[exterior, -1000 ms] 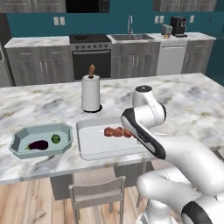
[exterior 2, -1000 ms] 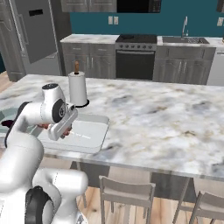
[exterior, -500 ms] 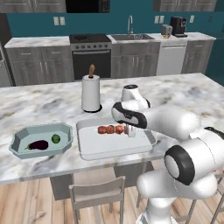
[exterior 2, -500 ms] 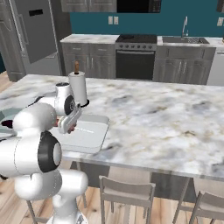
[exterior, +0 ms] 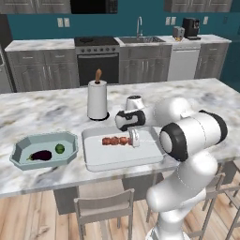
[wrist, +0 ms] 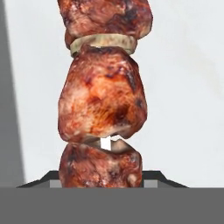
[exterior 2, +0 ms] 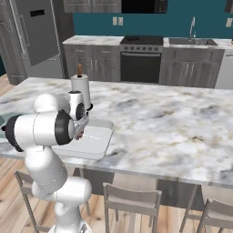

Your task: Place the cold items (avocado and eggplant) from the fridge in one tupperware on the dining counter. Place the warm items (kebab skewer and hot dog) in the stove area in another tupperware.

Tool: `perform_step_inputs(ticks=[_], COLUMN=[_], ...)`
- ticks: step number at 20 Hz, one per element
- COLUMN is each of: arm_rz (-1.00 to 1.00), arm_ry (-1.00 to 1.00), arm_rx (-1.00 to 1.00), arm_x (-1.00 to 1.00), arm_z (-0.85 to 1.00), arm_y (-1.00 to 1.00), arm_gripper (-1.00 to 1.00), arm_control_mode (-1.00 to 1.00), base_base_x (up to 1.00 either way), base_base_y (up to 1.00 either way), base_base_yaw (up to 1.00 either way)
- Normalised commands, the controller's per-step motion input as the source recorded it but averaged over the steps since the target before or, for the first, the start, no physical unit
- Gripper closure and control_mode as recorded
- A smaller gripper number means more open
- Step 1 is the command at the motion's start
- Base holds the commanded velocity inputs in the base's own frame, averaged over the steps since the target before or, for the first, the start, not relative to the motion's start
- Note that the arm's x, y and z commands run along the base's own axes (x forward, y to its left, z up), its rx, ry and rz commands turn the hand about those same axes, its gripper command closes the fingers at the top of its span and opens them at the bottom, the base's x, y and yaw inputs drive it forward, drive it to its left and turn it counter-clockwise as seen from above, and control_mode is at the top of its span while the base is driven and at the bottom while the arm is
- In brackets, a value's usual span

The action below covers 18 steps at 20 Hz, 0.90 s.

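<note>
My gripper [exterior: 133, 138] is shut on the kebab skewer [exterior: 115, 140], holding it level and low over the pale tupperware [exterior: 98, 160] on the dining counter. In the hand view the browned meat chunks of the kebab skewer [wrist: 103, 100] run up from between my dark fingertips [wrist: 161, 176], with the tupperware's white floor behind. I cannot tell whether the skewer touches that floor. To the left, a teal tupperware [exterior: 21, 149] holds the dark eggplant [exterior: 41, 155] and the green avocado [exterior: 59, 148]. The hot dog is out of view.
A paper towel roll [exterior: 97, 100] on its stand rises just behind the pale tupperware [exterior 2: 99, 141]; the roll [exterior 2: 80, 89] also stands beside my arm. Stools line the counter's near edge. Stove, sink and cabinets run along the far wall.
The arm has swung round and folded, with the wrist turning behind the skewer. The kebab skewer has shifted slightly left and stays over the pale tupperware, still gripped.
</note>
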Motion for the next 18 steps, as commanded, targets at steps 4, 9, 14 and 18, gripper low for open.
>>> perform_step_inputs(ticks=[4,9,14,18], arm_rz=[0.00,0.00,0.00,0.00], arm_ry=[0.00,-0.03,-0.04,-0.02], arm_rx=[0.00,0.00,0.00,0.00], arm_x=[0.19,0.27,0.26,0.53], arm_z=[-0.27,-0.29,-0.28,-0.07], arm_y=[0.10,0.18,0.16,0.02], arm_gripper=[1.00,1.00,1.00,1.00], arm_control_mode=[-1.00,-1.00,-1.00,-1.00], base_base_x=[0.00,0.00,0.00,0.00], base_base_y=[0.00,0.00,0.00,0.00], base_base_yaw=[0.00,0.00,0.00,0.00])
